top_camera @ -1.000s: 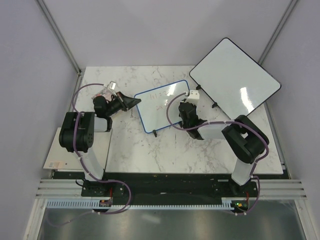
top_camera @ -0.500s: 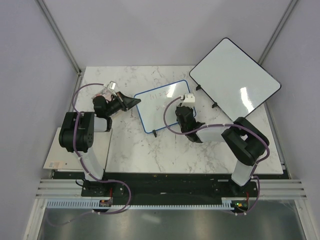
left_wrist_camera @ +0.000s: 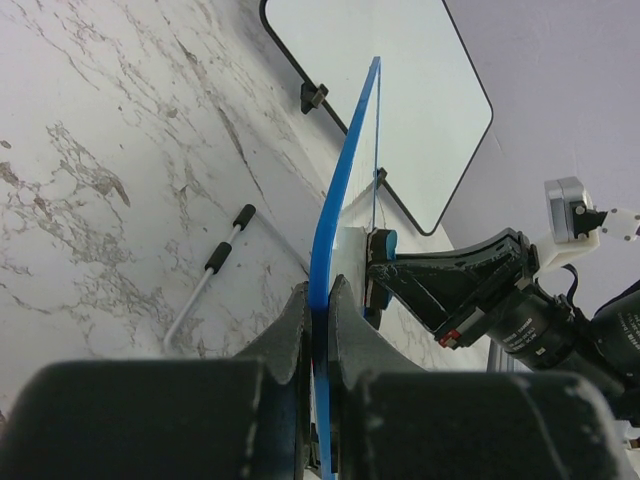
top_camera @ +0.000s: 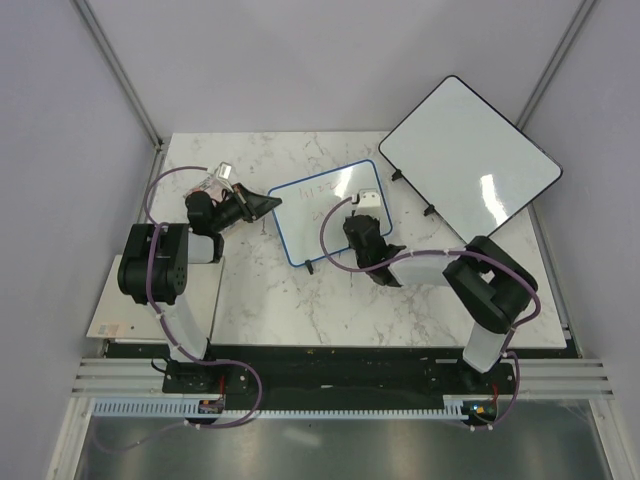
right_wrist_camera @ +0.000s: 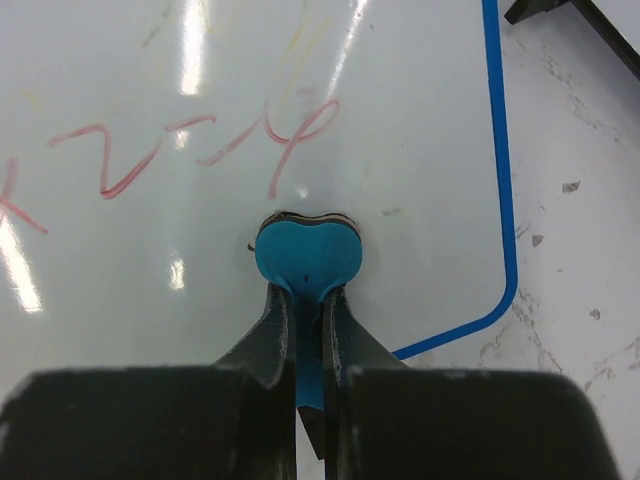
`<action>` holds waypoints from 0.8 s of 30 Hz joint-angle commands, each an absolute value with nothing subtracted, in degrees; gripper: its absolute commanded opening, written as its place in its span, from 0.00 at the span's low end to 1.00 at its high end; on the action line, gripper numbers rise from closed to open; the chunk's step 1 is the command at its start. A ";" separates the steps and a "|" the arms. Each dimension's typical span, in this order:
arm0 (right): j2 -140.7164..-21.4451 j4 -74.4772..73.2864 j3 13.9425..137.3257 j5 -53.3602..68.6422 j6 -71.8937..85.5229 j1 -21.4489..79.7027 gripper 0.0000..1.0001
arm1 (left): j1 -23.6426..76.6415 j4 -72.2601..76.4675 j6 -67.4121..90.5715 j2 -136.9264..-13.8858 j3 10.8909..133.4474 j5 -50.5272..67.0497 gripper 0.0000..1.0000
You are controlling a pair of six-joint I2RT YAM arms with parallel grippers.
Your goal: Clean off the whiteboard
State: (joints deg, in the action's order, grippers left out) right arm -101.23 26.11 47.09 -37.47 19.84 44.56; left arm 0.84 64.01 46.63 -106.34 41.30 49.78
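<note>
The small whiteboard [top_camera: 318, 205] with a thin blue frame stands tilted at the table's middle. Red handwritten marks [right_wrist_camera: 200, 140] show on it in the right wrist view. My left gripper [top_camera: 266, 204] is shut on the board's left edge. In the left wrist view, the blue frame [left_wrist_camera: 345, 190] runs edge-on between the left gripper's [left_wrist_camera: 320, 310] jaws. My right gripper [top_camera: 358, 226] is shut on a blue eraser [right_wrist_camera: 306, 255]. It presses the eraser against the board's face, below the marks and near the lower right corner. The eraser also shows in the left wrist view [left_wrist_camera: 384, 244].
A larger dark-framed white board [top_camera: 470, 155] leans at the back right, also in the left wrist view [left_wrist_camera: 390, 80]. A thin white rod with black ends [left_wrist_camera: 205, 285] lies on the marble. A white sheet [top_camera: 115, 312] lies by the left arm's base. Walls close in on both sides.
My right gripper has slid left with the eraser, from the board's right edge onto its face. The left gripper and the board have not moved.
</note>
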 commanded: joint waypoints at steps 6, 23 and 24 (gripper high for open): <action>-104.85 18.28 57.38 -27.69 12.05 38.33 0.00 | 0.88 59.33 40.43 -108.28 39.90 52.64 0.02; -113.38 7.21 69.08 -7.82 9.67 40.60 0.00 | 0.88 59.68 40.87 -109.16 40.78 53.88 0.02; -113.81 6.77 69.26 -7.91 9.67 42.08 0.00 | 0.97 59.50 40.78 -109.16 40.87 53.88 0.02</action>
State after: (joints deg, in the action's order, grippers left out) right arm -107.72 14.96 68.60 -18.68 9.47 36.14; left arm 0.43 63.55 48.07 -107.20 41.30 49.65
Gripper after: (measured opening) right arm 0.069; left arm 0.061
